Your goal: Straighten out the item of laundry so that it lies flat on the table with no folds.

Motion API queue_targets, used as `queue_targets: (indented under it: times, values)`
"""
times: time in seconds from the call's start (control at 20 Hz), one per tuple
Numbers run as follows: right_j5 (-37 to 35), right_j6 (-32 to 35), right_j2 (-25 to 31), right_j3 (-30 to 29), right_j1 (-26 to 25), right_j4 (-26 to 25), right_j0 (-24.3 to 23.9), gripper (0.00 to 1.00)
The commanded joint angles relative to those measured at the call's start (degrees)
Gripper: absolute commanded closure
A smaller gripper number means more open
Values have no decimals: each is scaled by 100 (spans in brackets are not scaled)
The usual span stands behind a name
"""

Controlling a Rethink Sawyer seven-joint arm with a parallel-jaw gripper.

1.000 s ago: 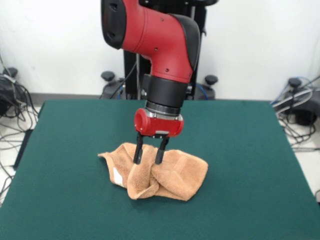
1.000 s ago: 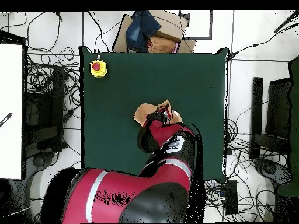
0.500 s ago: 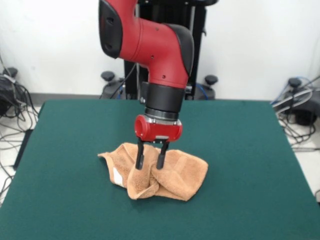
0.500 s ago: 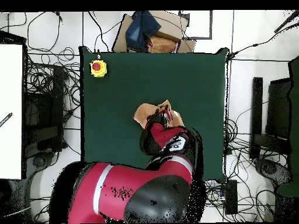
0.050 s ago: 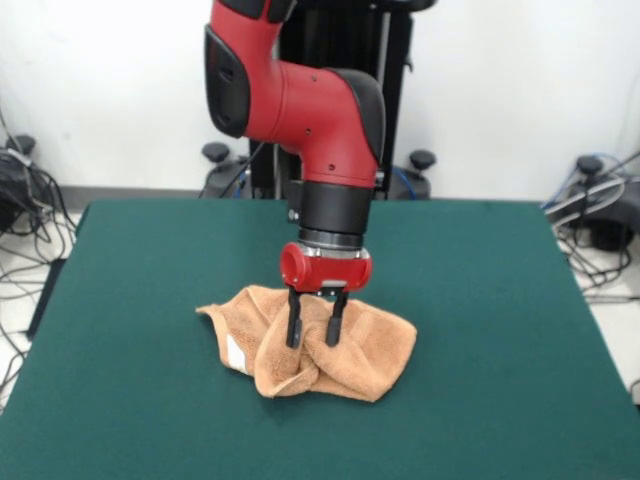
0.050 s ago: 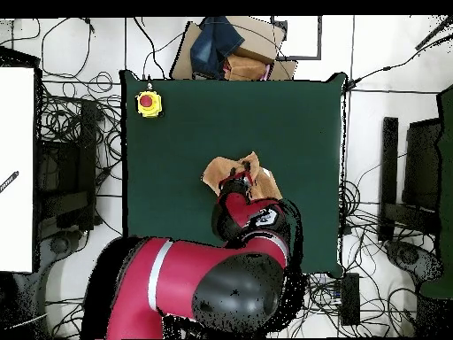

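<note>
Towel [image 5: 335, 350] lay crumpled mid-counter, folded over itself, white label [image 5: 236, 352] showing at one side. Pincer [image 5: 316, 335] stood tilted, planted in ridge of folds; fingers parted, cloth between them, nothing clamped yet. Likely placed there to catch top layer and draw it open. Counter [image 5: 480, 300] dark green felt, bare but for yellow box with red button [image 6: 148, 103] at one corner. Cables littered floor around.
</note>
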State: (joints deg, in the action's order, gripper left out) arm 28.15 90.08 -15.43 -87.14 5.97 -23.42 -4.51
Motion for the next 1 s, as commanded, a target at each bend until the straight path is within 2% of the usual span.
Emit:
queue_targets:
  times: [0.05, 1.0]
  values:
    - [44, 828, 241, 229, -212, 293, -58, 0]
    - [-108, 880, 342, 153, -128, 213, -130, 0]
